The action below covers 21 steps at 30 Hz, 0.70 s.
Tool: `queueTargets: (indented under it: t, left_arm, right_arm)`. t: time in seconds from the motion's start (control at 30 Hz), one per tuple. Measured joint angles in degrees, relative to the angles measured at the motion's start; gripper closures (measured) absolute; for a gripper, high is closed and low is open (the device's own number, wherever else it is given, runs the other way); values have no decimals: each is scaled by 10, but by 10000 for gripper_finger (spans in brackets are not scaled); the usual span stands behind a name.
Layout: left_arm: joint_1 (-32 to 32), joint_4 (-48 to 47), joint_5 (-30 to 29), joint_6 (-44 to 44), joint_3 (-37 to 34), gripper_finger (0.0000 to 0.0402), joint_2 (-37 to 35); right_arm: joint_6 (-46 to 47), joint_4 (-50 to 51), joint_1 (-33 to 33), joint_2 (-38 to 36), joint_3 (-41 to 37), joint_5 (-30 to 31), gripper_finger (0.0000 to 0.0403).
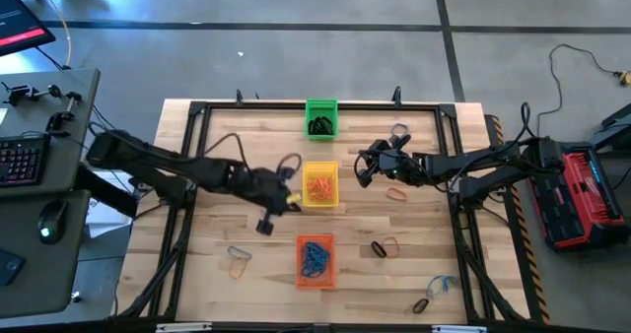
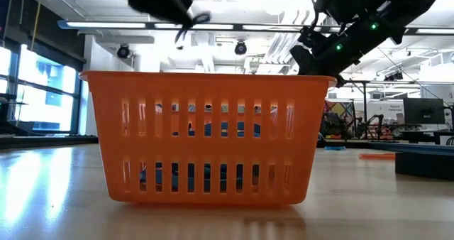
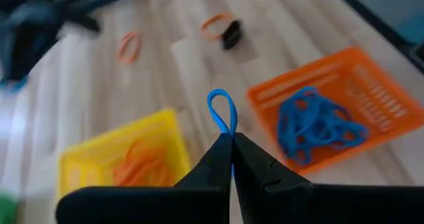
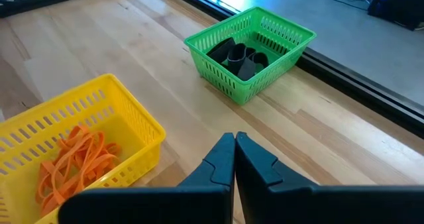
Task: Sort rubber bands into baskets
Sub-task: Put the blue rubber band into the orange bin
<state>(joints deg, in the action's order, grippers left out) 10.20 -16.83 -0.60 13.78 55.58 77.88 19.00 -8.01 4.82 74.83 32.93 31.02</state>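
The left gripper (image 3: 231,139) is clamped on a blue rubber band (image 3: 222,111), a thin loop standing up from between the closed fingertips; in the high view this gripper (image 1: 292,203) sits just beside the yellow basket (image 1: 320,184), on its left side. The right gripper (image 4: 235,139) has its fingers pressed together with nothing between them and hangs over the table (image 1: 217,234) to the right of the yellow basket. No brand, label or writing can be read. The three baskets stand in a column down the middle of the table. The green basket (image 4: 255,48), farthest up, holds black bands (image 4: 237,55). The yellow basket, in the middle, holds orange bands (image 4: 76,159). The orange basket (image 3: 344,111), lowest, holds a tangle of blue bands (image 3: 311,121). Loose bands lie on the bare wood: an orange loop (image 1: 396,192) near the right gripper, a dark and orange pair (image 1: 385,246) right of the orange basket, another group (image 1: 239,263) to its left, and more (image 1: 434,292) near the lower right corner.
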Motion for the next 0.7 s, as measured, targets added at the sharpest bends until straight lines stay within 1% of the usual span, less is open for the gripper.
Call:
queueTargets:
  t: [0.23, 0.4, 0.5, 0.7]
  left_arm:
    - [59, 0, 10, 33, 67, 401, 84]
    - [95, 8, 12, 27, 90, 401, 148]
    - [112, 16, 11, 6, 100, 401, 187]
    - [140, 18, -13, -6, 133, 401, 250]
  right_arm:
    - [-11, 0, 0, 0, 0, -40, 403]
    - [-10, 0, 0, 0, 0, -52, 403]
    - [-9, 0, -2, 0, 0, -63, 403]
    - [-9, 4, -32, 0, 0, -69, 403]
